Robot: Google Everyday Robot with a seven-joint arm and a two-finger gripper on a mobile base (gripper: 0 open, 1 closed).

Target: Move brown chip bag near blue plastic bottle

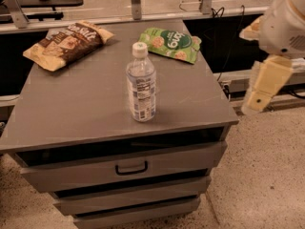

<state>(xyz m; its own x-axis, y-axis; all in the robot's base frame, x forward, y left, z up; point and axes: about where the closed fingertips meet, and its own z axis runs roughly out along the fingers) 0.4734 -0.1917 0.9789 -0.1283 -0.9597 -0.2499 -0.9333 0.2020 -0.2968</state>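
Note:
The brown chip bag [66, 43] lies flat at the far left corner of the grey cabinet top [86, 104]. The blue plastic bottle [141, 84] stands upright near the middle of the top, closer to the front, well apart from the bag. My gripper [264, 87] hangs in the air off the right side of the cabinet, higher than the top, holding nothing that I can see.
A green snack bag [170, 44] lies at the far right of the top, behind the bottle. The cabinet has drawers [131, 167] in front. Rails and cables run behind. Speckled floor [267, 175] is to the right.

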